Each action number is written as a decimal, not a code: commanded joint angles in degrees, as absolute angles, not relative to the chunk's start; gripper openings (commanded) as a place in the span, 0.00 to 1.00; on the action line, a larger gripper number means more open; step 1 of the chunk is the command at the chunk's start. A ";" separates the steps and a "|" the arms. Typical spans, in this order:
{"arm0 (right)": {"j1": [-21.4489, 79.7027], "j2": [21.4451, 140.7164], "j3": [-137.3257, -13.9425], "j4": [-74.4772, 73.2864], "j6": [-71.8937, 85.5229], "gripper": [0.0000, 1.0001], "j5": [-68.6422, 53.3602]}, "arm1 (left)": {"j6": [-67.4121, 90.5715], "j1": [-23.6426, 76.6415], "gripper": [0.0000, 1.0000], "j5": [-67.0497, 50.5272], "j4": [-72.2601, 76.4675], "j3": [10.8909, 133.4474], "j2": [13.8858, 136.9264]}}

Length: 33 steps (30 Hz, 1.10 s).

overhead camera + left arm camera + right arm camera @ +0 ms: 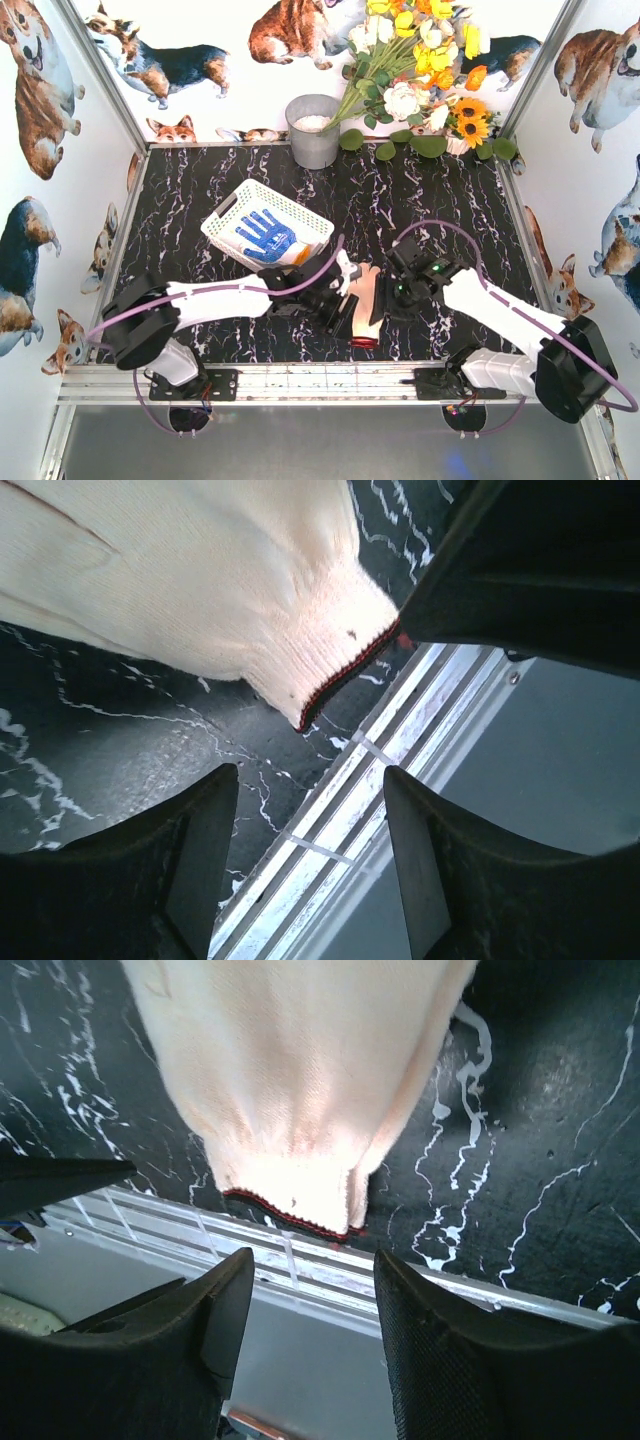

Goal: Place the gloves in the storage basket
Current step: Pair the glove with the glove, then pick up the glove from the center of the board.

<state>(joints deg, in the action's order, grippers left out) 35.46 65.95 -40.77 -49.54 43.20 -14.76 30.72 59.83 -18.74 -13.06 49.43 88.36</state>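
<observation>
My left pincer (310,780) and right pincer (312,1260) both gape empty, flanking the cream knit glove (362,300). It lies on the black marbled tabletop (200,180), just nearward of the white lattice plastic basket (222,212). Soft, light and floppy, it looks easiest to pinch by its ribbed cuff.

Cream glove (362,300), red-trimmed cuff; blue-and-white glove (265,238); white lattice basket (226,207); black white-veined table (200,180).

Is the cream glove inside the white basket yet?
No, the cream glove lies on the marbled tabletop, outside the basket that holds the blue-and-white glove.
</observation>
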 commanded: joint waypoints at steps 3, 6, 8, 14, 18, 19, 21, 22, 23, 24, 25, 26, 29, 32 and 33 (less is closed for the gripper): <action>32.54 65.37 -42.28 -46.97 41.64 0.54 -13.32 | 29.46 59.08 0.50 -11.56 -15.59 52.82 84.62; 29.70 65.33 -39.74 -43.06 41.98 0.53 -14.99 | 29.58 58.59 0.42 -10.42 -12.93 54.22 86.09; 27.82 65.18 -37.77 -40.84 42.01 0.53 -15.90 | 29.62 58.28 0.34 -10.44 -11.53 55.66 88.48; 25.21 66.02 -32.41 -31.55 43.38 0.53 -23.18 | 30.31 57.88 0.23 -12.66 -4.56 56.34 93.83; 23.62 67.59 -29.74 -28.08 43.78 0.54 -24.84 | 29.78 57.63 0.17 -14.39 -3.36 56.32 97.97; 23.04 67.79 -29.11 -26.77 43.86 0.54 -25.62 | 29.67 57.65 0.17 -15.35 -2.99 56.14 98.79; 21.92 67.93 -28.07 -25.25 43.82 0.55 -26.50 | 29.26 57.45 0.15 -17.71 -3.00 55.94 100.66; 21.36 68.06 -27.74 -24.91 43.60 0.56 -26.80 | 28.99 57.40 0.14 -18.59 -3.24 55.79 101.43; 20.75 68.17 -27.39 -24.69 43.26 0.56 -27.15 | 28.91 57.27 0.12 -19.09 -3.21 55.48 102.02; 20.22 68.32 -26.97 -24.36 42.98 0.56 -27.44 | 28.92 57.10 0.12 -19.61 -3.19 55.16 102.32; 19.69 68.56 -26.35 -23.71 42.76 0.57 -27.75 | 28.81 56.86 0.12 -20.01 -3.20 54.97 102.54; 19.08 68.86 -25.65 -22.57 42.76 0.57 -28.36 | 28.64 56.72 0.11 -20.11 -3.59 54.98 102.69; 17.89 70.60 -22.99 -17.92 43.66 0.57 -31.86 | 27.72 56.45 0.12 -19.54 -5.60 54.98 103.11; 17.87 73.08 -20.94 -12.98 44.84 0.56 -35.72 | 28.37 56.34 0.12 -19.94 -6.33 54.38 104.31; 17.91 73.99 -20.44 -11.67 44.99 0.56 -36.72 | 28.73 56.32 0.12 -20.21 -5.96 54.06 104.43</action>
